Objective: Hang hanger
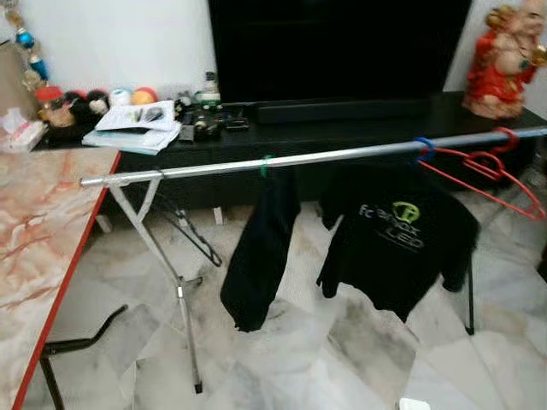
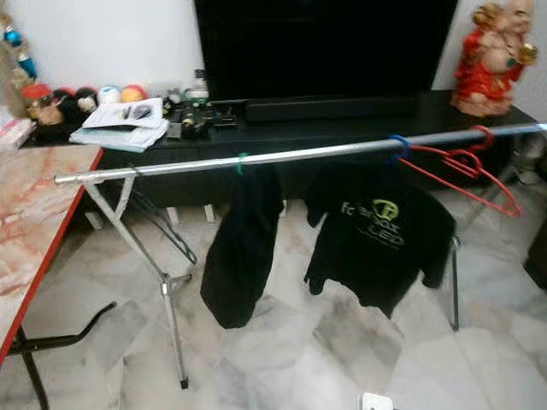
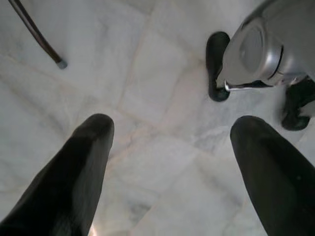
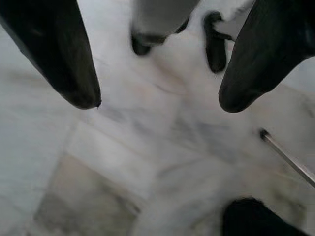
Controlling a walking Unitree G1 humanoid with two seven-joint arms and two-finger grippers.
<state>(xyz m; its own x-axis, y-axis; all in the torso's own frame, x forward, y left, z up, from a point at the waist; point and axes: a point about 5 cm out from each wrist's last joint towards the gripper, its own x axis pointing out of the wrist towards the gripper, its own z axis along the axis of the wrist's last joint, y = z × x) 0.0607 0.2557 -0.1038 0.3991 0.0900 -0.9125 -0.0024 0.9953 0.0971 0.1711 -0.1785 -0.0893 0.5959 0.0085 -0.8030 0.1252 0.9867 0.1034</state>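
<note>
A silver rail (image 1: 342,155) of a clothes rack runs across the room in front of me. Two red hangers (image 1: 491,175) hang empty at its right end. A black shirt with a green logo (image 1: 402,235) and a dark garment (image 1: 261,256) on a green hook (image 1: 266,164) hang from the rail. My left gripper (image 3: 170,128) is open over the marble floor, holding nothing. My right gripper (image 4: 160,101) is also open and holds nothing, pointing down at the floor.
A marble-topped table with a red edge (image 1: 38,248) stands at my left. Behind the rack a black TV cabinet (image 1: 342,120) carries papers (image 1: 132,120), small items and a red figurine (image 1: 504,60). The rack's folding legs (image 1: 175,282) stand on the floor.
</note>
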